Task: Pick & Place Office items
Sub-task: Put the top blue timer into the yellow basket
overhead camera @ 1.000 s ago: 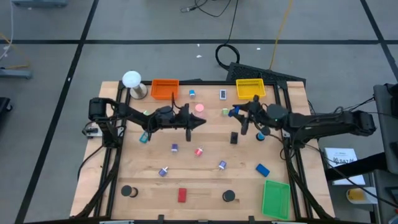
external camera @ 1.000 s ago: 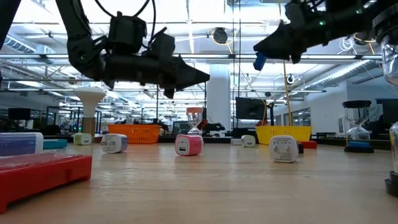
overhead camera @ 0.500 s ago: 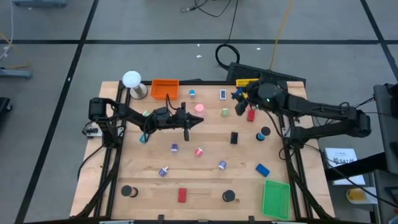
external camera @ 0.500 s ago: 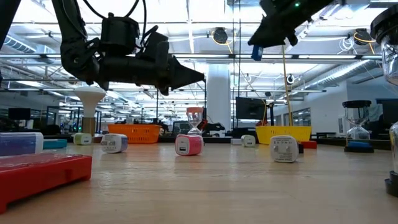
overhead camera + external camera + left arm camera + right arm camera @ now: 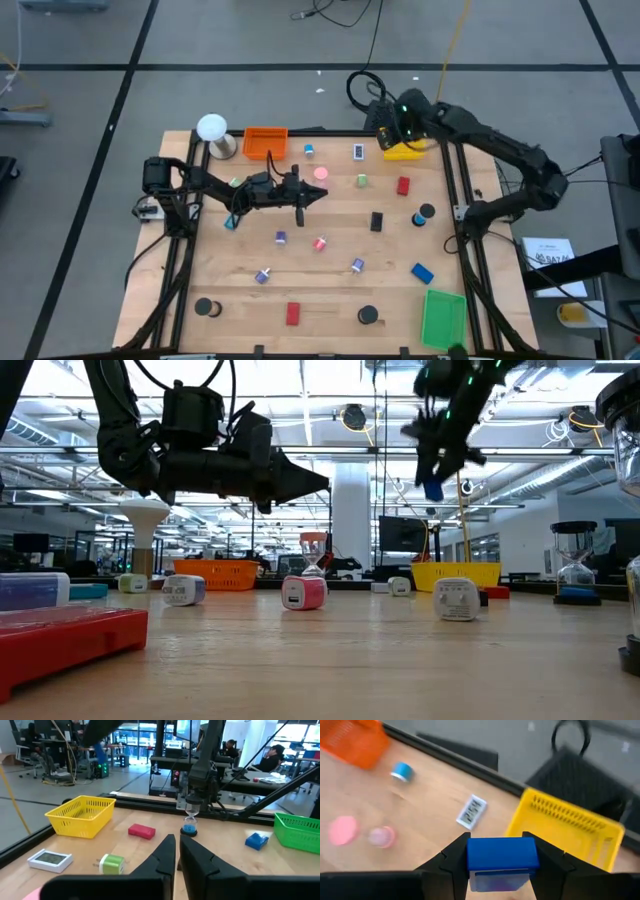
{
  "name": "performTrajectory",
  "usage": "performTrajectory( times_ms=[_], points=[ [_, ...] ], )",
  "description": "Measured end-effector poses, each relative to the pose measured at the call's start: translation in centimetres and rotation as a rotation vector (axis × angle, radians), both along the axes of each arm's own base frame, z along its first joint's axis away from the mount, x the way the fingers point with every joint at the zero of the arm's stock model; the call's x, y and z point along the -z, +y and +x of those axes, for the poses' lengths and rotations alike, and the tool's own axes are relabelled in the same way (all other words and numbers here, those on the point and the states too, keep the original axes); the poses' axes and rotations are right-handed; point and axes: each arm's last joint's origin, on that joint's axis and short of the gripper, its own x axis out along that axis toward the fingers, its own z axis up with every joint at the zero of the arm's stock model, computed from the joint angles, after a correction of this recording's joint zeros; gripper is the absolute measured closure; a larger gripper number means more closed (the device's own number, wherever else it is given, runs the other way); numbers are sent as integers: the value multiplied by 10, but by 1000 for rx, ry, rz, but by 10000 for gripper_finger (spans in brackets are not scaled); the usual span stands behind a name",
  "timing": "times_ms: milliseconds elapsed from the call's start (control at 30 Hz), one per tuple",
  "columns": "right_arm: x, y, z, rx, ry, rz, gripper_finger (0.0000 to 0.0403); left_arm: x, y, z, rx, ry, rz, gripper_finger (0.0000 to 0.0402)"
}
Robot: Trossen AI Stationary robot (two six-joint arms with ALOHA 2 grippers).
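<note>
Above the yellow tray (image 5: 404, 150), the right pincer (image 5: 393, 125) has swung over, clamping a blue block (image 5: 502, 854); left pincer (image 5: 322, 194) shows closed.

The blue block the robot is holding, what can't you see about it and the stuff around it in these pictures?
- The blue block: its lower part is hidden between the right gripper's fingers in the right wrist view.
- In the high view the right arm covers that block and part of the yellow tray.
- The left gripper: what lies right under it is hidden by its own body.
- The white item's markings are blurred.
</note>
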Motion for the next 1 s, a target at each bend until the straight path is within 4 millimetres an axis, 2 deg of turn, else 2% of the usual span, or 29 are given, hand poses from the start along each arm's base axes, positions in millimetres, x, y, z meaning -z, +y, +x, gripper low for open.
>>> performTrajectory(
  times_ms=[167,333,533,833,1000],
  points=[
    [36,-46,-15,99,83,130,256,0,0,0,0,0,0,371],
    [64,-75,-33,167,178,221,256,0,0,0,0,0,-1,371],
    [86,-90,-43,189,240,290,256,0,0,0,0,-1,0,371],
    [122,-106,-41,182,309,367,256,0,0,0,-1,-1,0,371],
    [131,-111,-38,167,312,357,251,0,0,0,0,-1,0,371]
  ],
)
